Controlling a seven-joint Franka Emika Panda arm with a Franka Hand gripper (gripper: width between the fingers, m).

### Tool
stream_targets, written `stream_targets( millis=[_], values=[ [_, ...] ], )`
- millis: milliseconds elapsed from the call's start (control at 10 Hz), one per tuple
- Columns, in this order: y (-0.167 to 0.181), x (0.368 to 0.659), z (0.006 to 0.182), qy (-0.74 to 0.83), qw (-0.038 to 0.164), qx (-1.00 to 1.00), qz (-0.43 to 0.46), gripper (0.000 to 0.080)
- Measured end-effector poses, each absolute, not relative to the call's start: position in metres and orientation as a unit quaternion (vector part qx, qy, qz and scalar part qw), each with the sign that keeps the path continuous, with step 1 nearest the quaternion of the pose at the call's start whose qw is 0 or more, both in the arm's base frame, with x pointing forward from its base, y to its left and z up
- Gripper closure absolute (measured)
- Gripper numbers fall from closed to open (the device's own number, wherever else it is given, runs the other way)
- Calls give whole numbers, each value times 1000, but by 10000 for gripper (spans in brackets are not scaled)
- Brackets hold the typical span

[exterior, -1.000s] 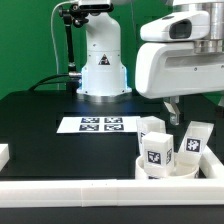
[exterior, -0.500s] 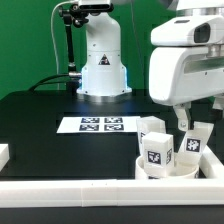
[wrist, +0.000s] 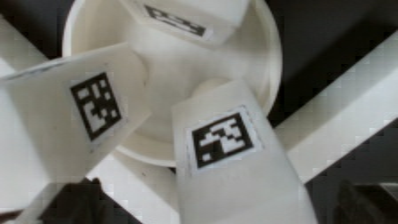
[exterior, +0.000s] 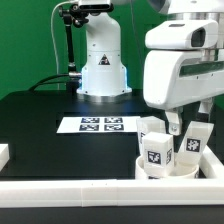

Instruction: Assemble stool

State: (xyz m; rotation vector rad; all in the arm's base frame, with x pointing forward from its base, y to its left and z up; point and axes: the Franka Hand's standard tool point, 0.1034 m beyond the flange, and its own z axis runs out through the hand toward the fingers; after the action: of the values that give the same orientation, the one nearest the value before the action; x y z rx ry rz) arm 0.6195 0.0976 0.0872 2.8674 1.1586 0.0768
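With its jaws standing apart, the end effector (exterior: pixel 176 124) is hovering just above the legs (exterior: pixel 157 146) standing on the seat disc (exterior: pixel 168 170), needing to straddle only one leg squarely

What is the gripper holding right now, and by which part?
Nothing. The gripper hangs open just above the stool legs that stand on the seat disc, with no part between its fingers.

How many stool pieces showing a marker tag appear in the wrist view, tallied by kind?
Legs: 3
Seat disc: 0
Total: 3
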Motion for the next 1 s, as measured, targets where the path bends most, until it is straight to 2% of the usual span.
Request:
stream_targets(
  millis=[100, 300, 400, 1000],
  values=[
    [97, 619, 86, 371, 24, 928, 24, 151],
    [103, 618, 85, 357, 22, 934, 24, 411],
    [105, 618, 85, 354, 22, 935, 24, 459],
    [102, 618, 85, 311, 20, 950, 26, 459]
  ],
)
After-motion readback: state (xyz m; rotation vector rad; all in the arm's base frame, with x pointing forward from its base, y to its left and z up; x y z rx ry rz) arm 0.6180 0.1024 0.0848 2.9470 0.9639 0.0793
